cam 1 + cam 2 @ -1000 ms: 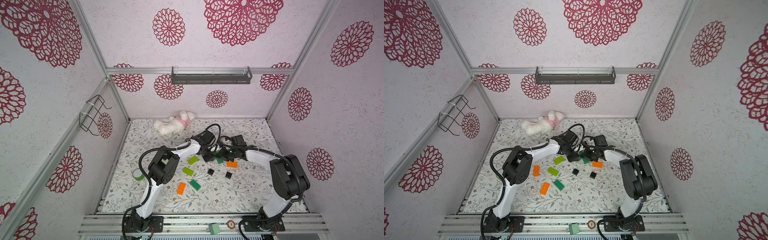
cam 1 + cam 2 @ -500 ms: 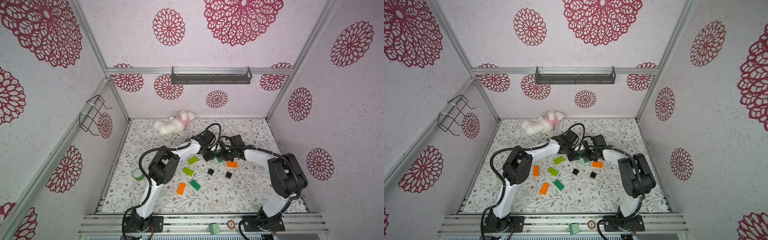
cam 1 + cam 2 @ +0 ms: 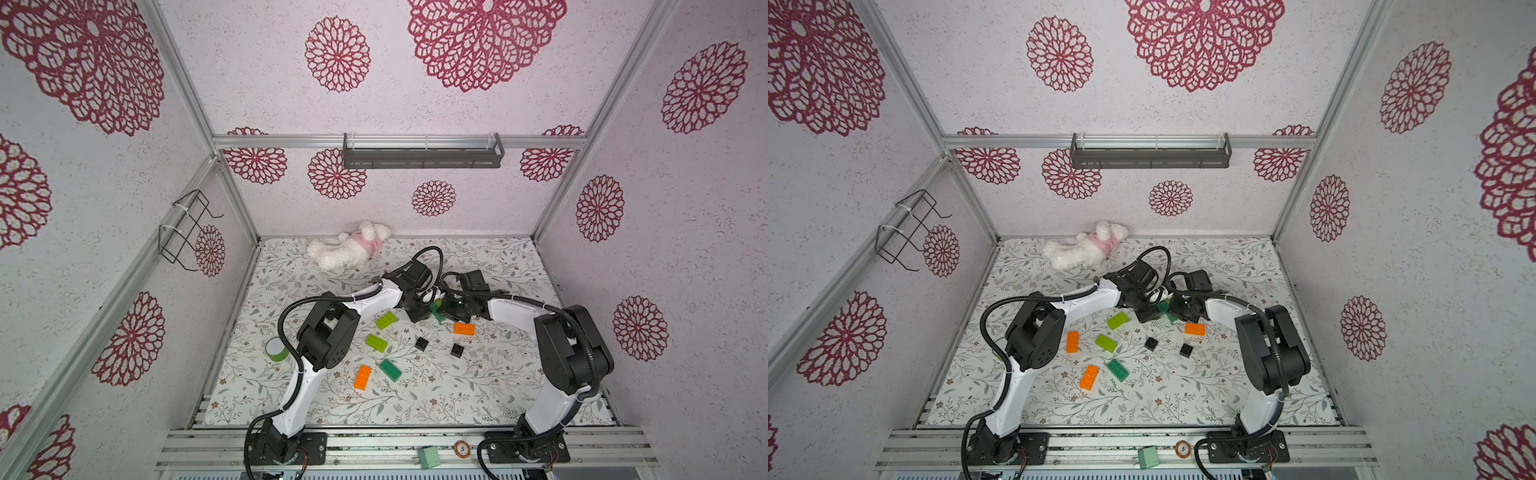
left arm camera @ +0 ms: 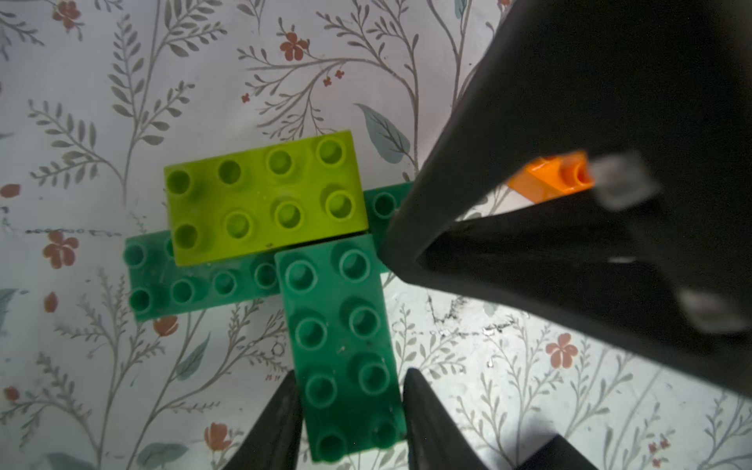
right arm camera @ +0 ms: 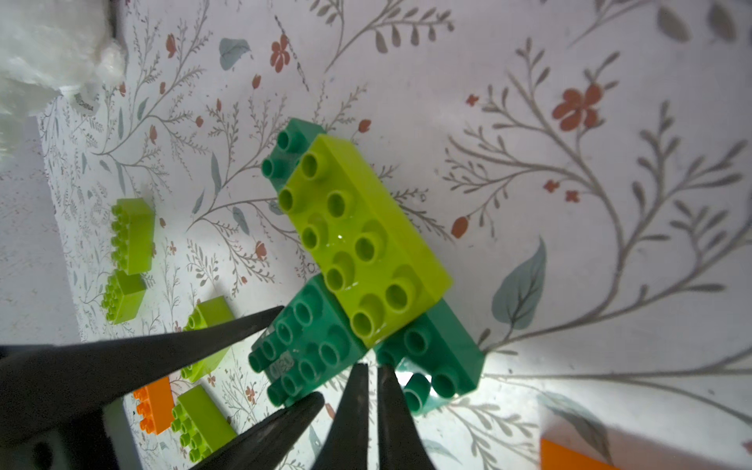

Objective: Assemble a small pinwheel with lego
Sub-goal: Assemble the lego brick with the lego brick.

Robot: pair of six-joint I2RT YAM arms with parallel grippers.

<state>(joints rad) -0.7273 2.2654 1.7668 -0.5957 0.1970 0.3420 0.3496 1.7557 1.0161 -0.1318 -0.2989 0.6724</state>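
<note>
Lego assembly [image 4: 264,195], unobstructed from wrists only

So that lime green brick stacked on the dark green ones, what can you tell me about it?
The lime green brick is an oblong of glossy plastic, studs up: eight studs in two rows of four. It lies flat, pressed onto a lower dark green brick that shows past both its ends, over the floral table. The end of a second dark green brick, set crosswise, butts against one long side.
</note>
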